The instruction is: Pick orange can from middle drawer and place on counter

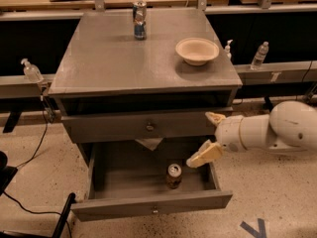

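1. Gripper position. I see the gripper at the right side of the cabinet, carried by the white arm that enters from the right edge. It sits above the right wall of the middle drawer.

2. Gripper state. Its two tan fingers are spread wide and hold nothing. The upper finger lies level with the closed upper drawer. The lower finger points down and left over the pulled-out drawer.

3. Task object. The orange can stands upright on the floor of the middle drawer, right of centre and near the front panel. The lower fingertip is near the can, above and to its right, not touching it.

4. Counter. On the counter I see a blue can upright well in from the back edge and a bowl toward the right side. The two are well apart.

5. Surroundings. A pump bottle stands to the left of the cabinet and a water bottle to its right.
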Tool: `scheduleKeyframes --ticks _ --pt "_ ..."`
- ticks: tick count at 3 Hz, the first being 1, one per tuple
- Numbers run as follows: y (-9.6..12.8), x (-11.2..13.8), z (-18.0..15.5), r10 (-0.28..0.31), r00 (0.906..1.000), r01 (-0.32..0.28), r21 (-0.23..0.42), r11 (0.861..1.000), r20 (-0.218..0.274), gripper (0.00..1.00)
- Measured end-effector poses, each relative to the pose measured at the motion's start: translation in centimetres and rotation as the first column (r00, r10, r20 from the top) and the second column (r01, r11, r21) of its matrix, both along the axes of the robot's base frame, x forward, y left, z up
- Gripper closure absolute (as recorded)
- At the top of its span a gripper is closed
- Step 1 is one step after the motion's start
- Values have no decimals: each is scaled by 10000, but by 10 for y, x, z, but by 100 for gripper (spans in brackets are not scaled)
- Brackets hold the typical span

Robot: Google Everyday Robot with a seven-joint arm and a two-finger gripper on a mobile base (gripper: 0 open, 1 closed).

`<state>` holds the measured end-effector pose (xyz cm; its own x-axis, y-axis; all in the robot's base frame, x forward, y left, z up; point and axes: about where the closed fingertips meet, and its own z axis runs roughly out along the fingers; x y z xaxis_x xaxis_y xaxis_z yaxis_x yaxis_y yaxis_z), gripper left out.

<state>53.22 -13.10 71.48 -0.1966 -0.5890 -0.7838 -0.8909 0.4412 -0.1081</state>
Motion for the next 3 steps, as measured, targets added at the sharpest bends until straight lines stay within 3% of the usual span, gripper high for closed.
scheduleKeyframes --ticks 1,3 --pt "12 25 -47 330 9956 -405 841 9956 878 0" --pt "9 35 -52 91 9943 -179 830 9964 1059 0"
